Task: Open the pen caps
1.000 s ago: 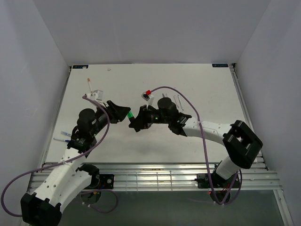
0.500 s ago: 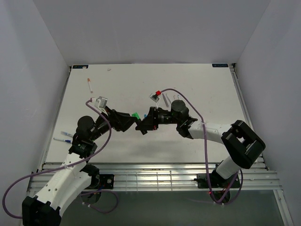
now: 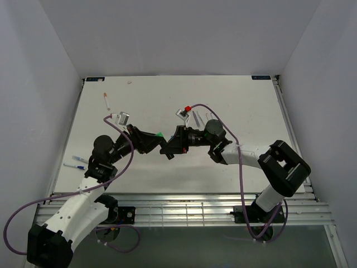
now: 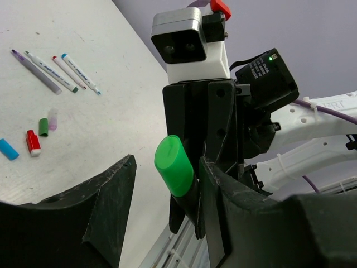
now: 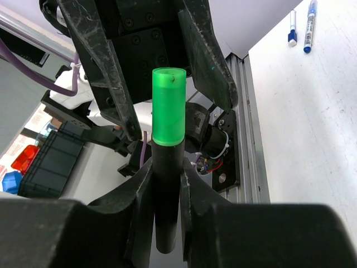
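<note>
A stubby black marker [image 5: 166, 223] with a green pen cap [image 5: 167, 106] is held off the table between the two arms. My right gripper [image 5: 166, 176] is shut on the black barrel, cap pointing away from it. In the left wrist view the green pen cap [image 4: 174, 166] sits between the jaws of my left gripper [image 4: 167, 167]. It lies against the right finger, with a clear gap to the left finger, so the jaws are open. From above, the left gripper [image 3: 150, 140] and right gripper [image 3: 169, 146] meet at the cap [image 3: 159, 134].
Several uncapped pens [image 4: 53, 71] lie on the white table beyond the grippers, with loose green [image 4: 43, 127], red [image 4: 33, 142] and blue [image 4: 8, 149] caps beside them. An orange-tipped pen [image 3: 106, 100] lies far left, and two blue pens [image 5: 301, 25] near the front rail.
Both grippers and the marker have shifted a little to the right. The left jaws are still open around the green cap. The right grip on the barrel is unchanged.
</note>
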{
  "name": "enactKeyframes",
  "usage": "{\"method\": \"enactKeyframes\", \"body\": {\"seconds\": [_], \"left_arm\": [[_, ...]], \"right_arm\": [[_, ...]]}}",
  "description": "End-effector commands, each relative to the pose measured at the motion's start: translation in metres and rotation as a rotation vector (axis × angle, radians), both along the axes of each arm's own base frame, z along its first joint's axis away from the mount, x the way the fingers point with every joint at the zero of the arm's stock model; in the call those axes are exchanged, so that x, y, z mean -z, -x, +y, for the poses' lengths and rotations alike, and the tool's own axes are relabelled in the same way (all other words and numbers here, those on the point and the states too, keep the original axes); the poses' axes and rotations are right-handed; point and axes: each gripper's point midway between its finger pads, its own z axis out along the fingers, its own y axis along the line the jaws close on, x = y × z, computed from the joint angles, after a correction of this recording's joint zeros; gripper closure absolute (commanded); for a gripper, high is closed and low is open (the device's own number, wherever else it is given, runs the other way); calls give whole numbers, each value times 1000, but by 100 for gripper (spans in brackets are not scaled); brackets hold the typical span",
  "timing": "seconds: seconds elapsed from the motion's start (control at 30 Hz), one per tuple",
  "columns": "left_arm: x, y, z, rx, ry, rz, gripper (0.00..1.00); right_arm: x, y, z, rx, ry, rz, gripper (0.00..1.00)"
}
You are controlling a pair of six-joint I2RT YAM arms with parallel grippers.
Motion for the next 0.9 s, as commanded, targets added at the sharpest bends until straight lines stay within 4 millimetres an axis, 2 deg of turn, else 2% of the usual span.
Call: {"method": "enactKeyframes", "body": {"seconds": [0.0,0.27,0.6,0.7,0.73,0.83,0.87], "left_arm": [[-10,5,-3,29,37,-21,41],[-10,7,-5,40,68,-6,41],[-8,11,-8,73,89,8,50],[-11,10,-9,80,102,11,61],[-11,11,-10,83,103,16,69],[-11,10,-11,93,116,39,85],[-12,11,-12,99,125,49,94]], "right_arm": [[-9,7,-1,-33,-56,-27,92],[-7,9,0,-46,-68,-9,92],[-8,9,6,-54,-80,7,92],[-6,8,6,-50,-75,11,92],[-5,8,7,-50,-73,13,92],[-2,6,7,-33,-67,14,92],[0,6,7,-32,-61,16,92]]}}
